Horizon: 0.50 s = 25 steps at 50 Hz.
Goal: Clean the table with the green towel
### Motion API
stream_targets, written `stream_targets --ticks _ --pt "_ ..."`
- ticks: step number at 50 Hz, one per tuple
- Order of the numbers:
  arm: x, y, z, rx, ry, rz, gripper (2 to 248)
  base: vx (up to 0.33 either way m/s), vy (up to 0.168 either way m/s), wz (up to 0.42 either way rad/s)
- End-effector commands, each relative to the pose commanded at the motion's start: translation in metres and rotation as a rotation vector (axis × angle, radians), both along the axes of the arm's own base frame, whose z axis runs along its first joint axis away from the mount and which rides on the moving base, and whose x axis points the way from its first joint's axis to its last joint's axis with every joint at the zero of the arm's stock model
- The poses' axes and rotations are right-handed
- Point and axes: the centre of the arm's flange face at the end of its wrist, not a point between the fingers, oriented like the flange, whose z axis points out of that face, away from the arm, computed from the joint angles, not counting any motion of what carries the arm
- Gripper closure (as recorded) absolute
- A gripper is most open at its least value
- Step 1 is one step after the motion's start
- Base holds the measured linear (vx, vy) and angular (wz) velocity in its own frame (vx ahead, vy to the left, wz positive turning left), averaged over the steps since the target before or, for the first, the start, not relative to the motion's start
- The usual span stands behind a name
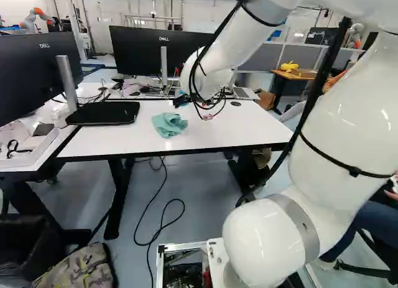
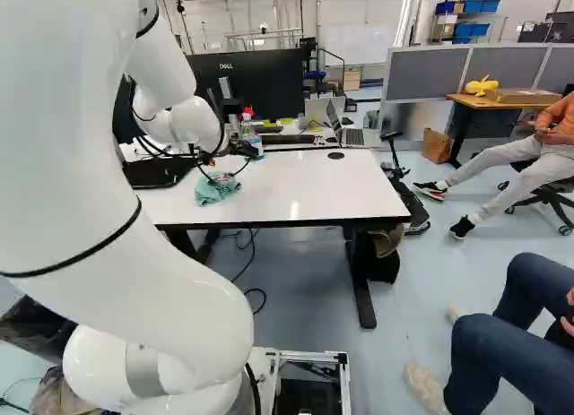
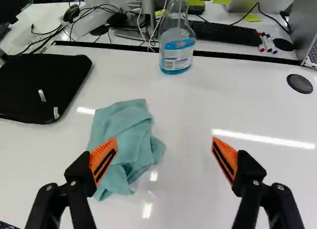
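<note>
- From where I stand, the towel (image 3: 126, 140) lies crumpled toward the surface's (image 1: 224, 129) left edge, bunched enough, I'd guess, to pinch.
- The claw (image 3: 164, 145) is spread wide with nothing gripped, one side over the towel, the other over bare tabletop; it probably needs to shift toward the left edge to straddle the cloth.
- The bottle (image 3: 177, 53) stands upright by the far edge, likely out of the wiping path.
- The black case (image 3: 42, 85) takes up the left end, so wiping there risks bumping it.
</note>
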Motion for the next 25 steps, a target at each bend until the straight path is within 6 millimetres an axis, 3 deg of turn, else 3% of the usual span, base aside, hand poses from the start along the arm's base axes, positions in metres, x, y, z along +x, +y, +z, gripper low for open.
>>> stream_targets --ticks 25 --pt "-0.060 -0.042 -0.045 0.014 -0.140 -0.074 3 0.000 0.000 0.000"
